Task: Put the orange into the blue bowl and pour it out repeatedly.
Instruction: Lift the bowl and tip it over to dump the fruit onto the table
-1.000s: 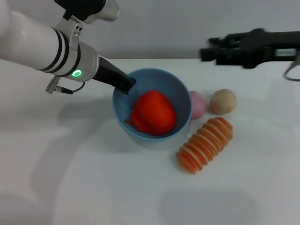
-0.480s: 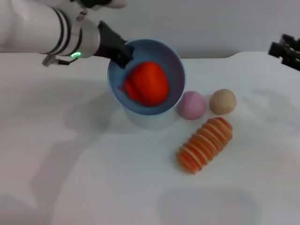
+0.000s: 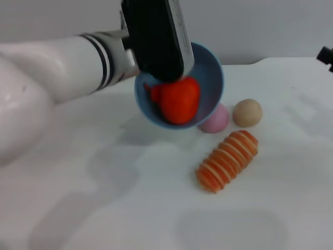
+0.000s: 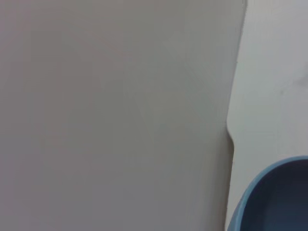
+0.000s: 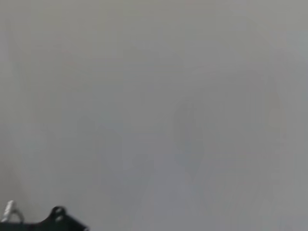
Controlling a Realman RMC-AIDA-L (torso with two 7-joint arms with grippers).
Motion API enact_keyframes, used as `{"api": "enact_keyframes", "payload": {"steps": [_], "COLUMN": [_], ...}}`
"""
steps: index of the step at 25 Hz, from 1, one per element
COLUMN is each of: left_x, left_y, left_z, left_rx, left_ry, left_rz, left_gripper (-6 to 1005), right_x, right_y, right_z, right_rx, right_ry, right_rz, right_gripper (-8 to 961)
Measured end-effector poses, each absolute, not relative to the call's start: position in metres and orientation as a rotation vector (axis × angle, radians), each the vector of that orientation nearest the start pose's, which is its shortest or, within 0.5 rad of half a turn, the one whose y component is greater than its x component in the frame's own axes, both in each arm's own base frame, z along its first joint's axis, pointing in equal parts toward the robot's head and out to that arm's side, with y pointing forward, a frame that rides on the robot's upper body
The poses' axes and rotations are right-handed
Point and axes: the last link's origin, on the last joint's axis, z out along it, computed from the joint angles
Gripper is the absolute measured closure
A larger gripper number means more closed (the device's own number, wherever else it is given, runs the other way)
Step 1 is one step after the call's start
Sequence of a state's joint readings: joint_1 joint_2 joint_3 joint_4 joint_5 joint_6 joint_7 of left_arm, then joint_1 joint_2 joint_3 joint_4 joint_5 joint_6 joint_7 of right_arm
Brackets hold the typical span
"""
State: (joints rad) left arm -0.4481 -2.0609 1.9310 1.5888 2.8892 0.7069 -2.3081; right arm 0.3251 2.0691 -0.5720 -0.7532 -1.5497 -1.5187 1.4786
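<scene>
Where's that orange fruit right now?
In the head view, the orange sits inside the tilted blue bowl, held off the table by the left gripper, above the pink ball.

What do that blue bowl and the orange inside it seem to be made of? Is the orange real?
The blue bowl looks like smooth, glossy plastic: even light blue with a soft sheen and a thin rim. The orange is probably a toy, of plastic or foam. Its red-orange colour is very uniform and saturated, and its skin looks matte and a little lumpy. The pictures alone cannot settle it.

A white table [image 3: 130, 208] fills the foreground (soft grey shadows lie on it), and behind it stands a plain grey wall [image 3: 270, 26], evenly lit.
</scene>
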Motion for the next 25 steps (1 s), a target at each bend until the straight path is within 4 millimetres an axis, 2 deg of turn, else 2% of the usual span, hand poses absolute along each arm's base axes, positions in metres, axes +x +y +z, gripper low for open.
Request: {"api": "enact_keyframes", "payload": {"steps": [3,4,12,20,25], "left_x": [-0.087,-0.085,-0.088,-0.101,-0.103], "left_y": [0.359,0.348,0.318,0.311,0.306], "left_z": [-0.040,-0.043,-0.053,-0.063,-0.068], "left_rx": [-2.243,-2.201,-1.987,-1.780,-1.757], "left_ry": [0.505,0.629,0.958,1.126,1.150], "left_rz": [0.211,0.197,0.160,0.174,0.166], "left_gripper": [1000,1000,999,999,1000], "right_x": [0.302,0.302,0.301,0.301,0.302], "right_y": [0.315,0.315,0.318,0.319,0.318], "right_z": [0.088,0.088,0.086,0.085,0.087], "right_rx": [-2.080,-2.079,-2.078,-2.076,-2.066], "right_ry": [0.768,0.768,0.764,0.772,0.773], "right_rz": [1.116,1.119,1.128,1.136,1.138], "right_gripper": [226,226,227,227,227]}}
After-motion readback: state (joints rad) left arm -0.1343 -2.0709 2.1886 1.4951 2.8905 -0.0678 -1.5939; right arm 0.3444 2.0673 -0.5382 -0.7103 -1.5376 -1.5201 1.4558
